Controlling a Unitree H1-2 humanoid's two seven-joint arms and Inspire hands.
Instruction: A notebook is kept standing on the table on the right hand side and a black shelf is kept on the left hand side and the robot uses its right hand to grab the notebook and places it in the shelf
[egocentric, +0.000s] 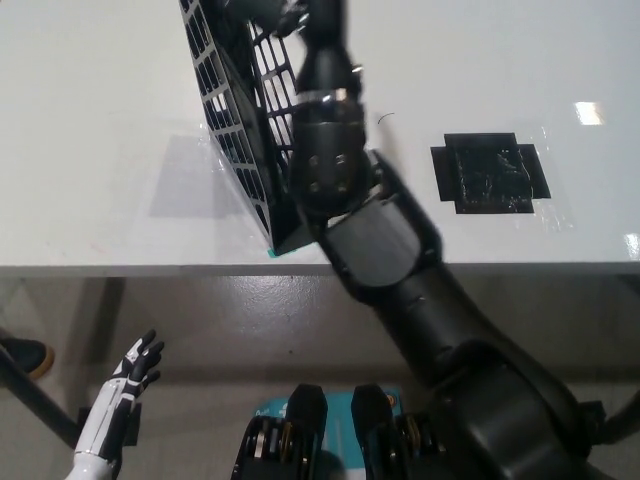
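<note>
Head view: I see the table (90, 110) from steeply above, its near edge running across the middle of the picture.
Shelf: the black mesh shelf (232, 120) stands on the table's left half, reaching from the far edge down to the near edge, where its lower corner sits right at the edge. Its long axis runs far-to-near, leaning a little to the right as it comes toward me.
Right arm: my black right arm (400, 270) comes in from the bottom right and crosses the near edge, lying just beside the shelf's right face and overlapping it.
Right hand: the right hand (290, 15) is up at the far edge, at the top of the shelf and partly cut off by the frame. I cannot tell whether it is spread or closed, or whether it holds anything.
Notebook: I cannot pick out the notebook anywhere; I judge it is either hidden behind my forearm inside the shelf or beyond the frame.
Tape mark: a black tape square (490, 172) lies on the table's right half, well apart from the shelf, with nothing standing on it.
Key relation: the shelf lies directly left of my forearm, its open face toward the arm, so my right arm is by far the nearer one.
Left hand: the white left hand (128, 378) rests below the table's edge at lower left, fingers apart, holding nothing.
</note>
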